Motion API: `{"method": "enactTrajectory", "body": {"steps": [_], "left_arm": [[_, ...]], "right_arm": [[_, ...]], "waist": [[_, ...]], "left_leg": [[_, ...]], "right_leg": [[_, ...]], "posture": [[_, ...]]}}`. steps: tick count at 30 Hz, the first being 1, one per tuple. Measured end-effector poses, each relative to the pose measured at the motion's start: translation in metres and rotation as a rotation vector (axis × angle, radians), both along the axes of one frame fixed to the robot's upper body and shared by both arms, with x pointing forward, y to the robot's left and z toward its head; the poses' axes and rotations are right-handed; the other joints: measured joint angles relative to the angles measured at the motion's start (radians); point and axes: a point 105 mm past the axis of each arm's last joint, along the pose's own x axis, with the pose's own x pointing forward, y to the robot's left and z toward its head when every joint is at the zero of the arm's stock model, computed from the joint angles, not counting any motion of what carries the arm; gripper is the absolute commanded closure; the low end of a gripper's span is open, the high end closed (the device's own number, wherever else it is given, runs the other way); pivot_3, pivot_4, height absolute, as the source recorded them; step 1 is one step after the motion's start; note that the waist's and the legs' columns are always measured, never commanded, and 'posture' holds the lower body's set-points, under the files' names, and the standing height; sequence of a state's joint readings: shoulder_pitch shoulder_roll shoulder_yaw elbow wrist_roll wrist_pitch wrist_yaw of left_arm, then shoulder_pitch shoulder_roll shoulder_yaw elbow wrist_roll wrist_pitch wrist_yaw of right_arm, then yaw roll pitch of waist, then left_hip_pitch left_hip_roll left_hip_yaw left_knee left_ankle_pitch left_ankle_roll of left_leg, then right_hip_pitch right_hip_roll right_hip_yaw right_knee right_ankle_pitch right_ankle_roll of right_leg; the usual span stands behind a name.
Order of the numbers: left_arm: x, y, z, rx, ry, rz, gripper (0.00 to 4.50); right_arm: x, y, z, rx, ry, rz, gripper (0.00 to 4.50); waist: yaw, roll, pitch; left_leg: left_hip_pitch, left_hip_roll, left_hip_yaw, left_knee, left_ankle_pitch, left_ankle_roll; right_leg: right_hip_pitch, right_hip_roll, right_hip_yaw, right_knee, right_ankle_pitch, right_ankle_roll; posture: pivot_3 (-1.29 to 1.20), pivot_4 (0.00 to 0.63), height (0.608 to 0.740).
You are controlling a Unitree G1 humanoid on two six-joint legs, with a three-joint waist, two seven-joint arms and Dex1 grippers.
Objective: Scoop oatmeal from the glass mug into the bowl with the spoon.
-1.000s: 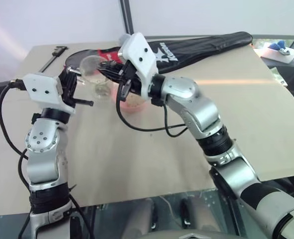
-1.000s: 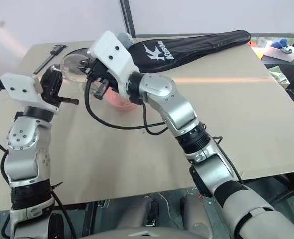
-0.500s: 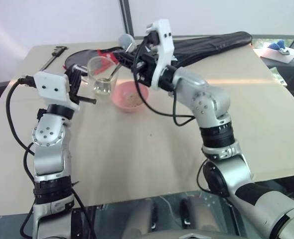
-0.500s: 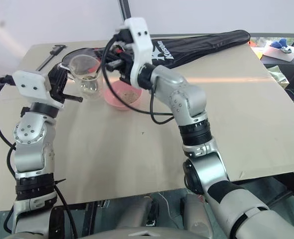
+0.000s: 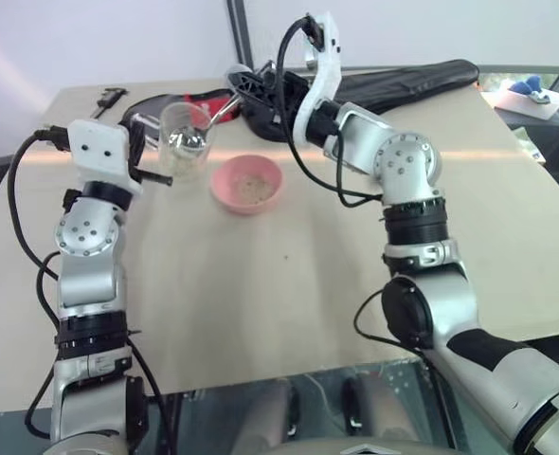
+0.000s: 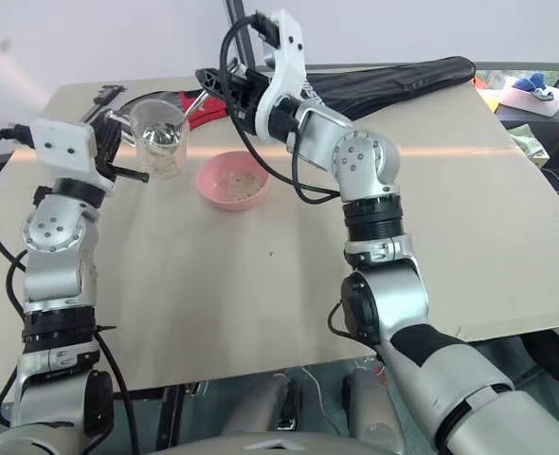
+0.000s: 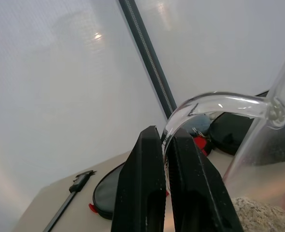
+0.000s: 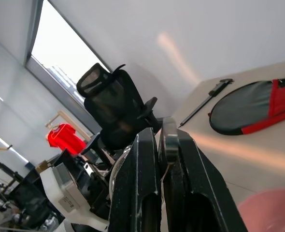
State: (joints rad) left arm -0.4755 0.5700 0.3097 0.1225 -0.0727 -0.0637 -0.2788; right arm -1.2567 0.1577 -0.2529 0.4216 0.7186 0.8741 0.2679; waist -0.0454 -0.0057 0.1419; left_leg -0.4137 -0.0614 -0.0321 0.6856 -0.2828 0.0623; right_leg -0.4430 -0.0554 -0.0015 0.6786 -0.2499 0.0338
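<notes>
- The left gripper [image 7: 163, 183] is pinched shut on the handle of the glass mug [image 5: 186, 140], holding it lifted off the table [image 5: 336, 275], probably so the spoon can reach in easily
- The right gripper [image 8: 163, 159] is clamped on the spoon [image 5: 200, 133]; its rounded end sits inside the mug, dipping for oatmeal [image 7: 265, 215]
- The bowl [image 5: 247, 183] rests just beside the mug and already carries a few flakes, so each transfer looks short
- A black racket bag [image 5: 403, 81] lies behind the right arm, a dark caliper tool [image 5: 106, 99] near the far left edge
- Bare table lies in front of the bowl, giving room to swing
</notes>
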Motion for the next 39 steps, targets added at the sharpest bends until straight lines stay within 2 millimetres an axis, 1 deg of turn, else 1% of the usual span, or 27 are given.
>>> {"method": "enactTrajectory", "body": {"steps": [4, 8, 12, 16, 19, 21, 26, 33, 39], "left_arm": [[0.003, 0.003, -0.004, 0.008, 0.012, 0.005, 4.45], [0.003, 0.003, -0.004, 0.005, 0.007, 0.003, 4.45], [0.003, 0.003, -0.004, 0.002, 0.004, 0.0, 4.45], [0.007, 0.007, -0.012, 0.036, 0.028, 0.01, 4.45], [0.016, 0.008, -0.018, 0.084, 0.067, 0.02, 4.45], [0.023, 0.008, -0.018, 0.113, 0.08, 0.02, 4.45], [0.033, 0.009, -0.015, 0.166, 0.088, 0.023, 4.45], [0.039, 0.009, -0.025, 0.182, 0.124, 0.02, 4.45], [0.041, 0.012, -0.03, 0.176, 0.14, 0.033, 4.45]], "right_arm": [[0.007, 0.0, -0.005, -0.014, 0.027, -0.015, 4.5], [0.005, 0.005, -0.005, -0.013, 0.026, 0.0, 4.5], [0.006, 0.003, -0.008, -0.012, 0.068, 0.002, 4.5], [0.011, 0.001, -0.019, -0.047, 0.125, -0.016, 4.5], [0.019, -0.001, -0.033, -0.068, 0.192, -0.034, 4.5], [0.024, -0.003, -0.036, -0.07, 0.223, -0.046, 4.5], [0.037, -0.01, -0.036, -0.042, 0.281, -0.088, 4.5], [0.049, -0.019, -0.042, -0.025, 0.339, -0.122, 4.5], [0.054, -0.028, -0.034, -0.012, 0.329, -0.143, 4.5]], "waist": [[0.0, 0.0, 0.0], [0.0, 0.0, 0.0], [0.0, 0.0, 0.0], [-0.002, 0.0, 0.0], [-0.001, 0.0, 0.0], [-0.001, 0.0, 0.0], [-0.009, 0.0, 0.0], [-0.028, 0.0, 0.0], [-0.028, 0.0, 0.0]], "left_leg": [[0.0, 0.0, 0.0, 0.0, 0.0, 0.0], [-0.001, 0.0, 0.0, 0.0, 0.0, 0.0], [-0.001, 0.0, 0.0, 0.0, 0.0, 0.0], [-0.001, 0.0, 0.0, 0.0, 0.0, 0.0], [-0.001, 0.0, 0.0, 0.0, 0.0, 0.0], [-0.001, -0.001, 0.0, 0.0, 0.0, 0.0], [-0.001, -0.001, 0.0, -0.001, 0.0, 0.0], [-0.002, -0.001, 0.0, -0.001, 0.0, 0.0], [-0.002, -0.001, 0.0, -0.001, 0.0, 0.0]], "right_leg": [[0.0, 0.0, 0.0, 0.0, 0.0, 0.0], [-0.001, 0.0, 0.0, 0.0, 0.0, 0.0], [-0.001, 0.0, 0.0, 0.0, 0.0, 0.0], [-0.001, 0.0, 0.0, 0.0, 0.0, 0.0], [-0.001, 0.0, 0.0, 0.0, 0.0, 0.0], [-0.001, 0.0, 0.0, 0.001, 0.0, 0.0], [-0.001, -0.001, 0.0, 0.0, 0.0, 0.0], [-0.002, -0.001, 0.0, 0.001, 0.0, 0.0], [-0.002, -0.001, 0.0, 0.001, 0.0, 0.0]], "posture": [[0.0, 0.15, 0.74], [0.0, 0.15, 0.74], [0.0, 0.15, 0.74], [0.0, 0.15, 0.74], [0.0, 0.15, 0.74], [0.0, 0.15, 0.74], [0.0, 0.15, 0.74], [0.0, 0.15, 0.74], [0.0, 0.15, 0.74]]}}
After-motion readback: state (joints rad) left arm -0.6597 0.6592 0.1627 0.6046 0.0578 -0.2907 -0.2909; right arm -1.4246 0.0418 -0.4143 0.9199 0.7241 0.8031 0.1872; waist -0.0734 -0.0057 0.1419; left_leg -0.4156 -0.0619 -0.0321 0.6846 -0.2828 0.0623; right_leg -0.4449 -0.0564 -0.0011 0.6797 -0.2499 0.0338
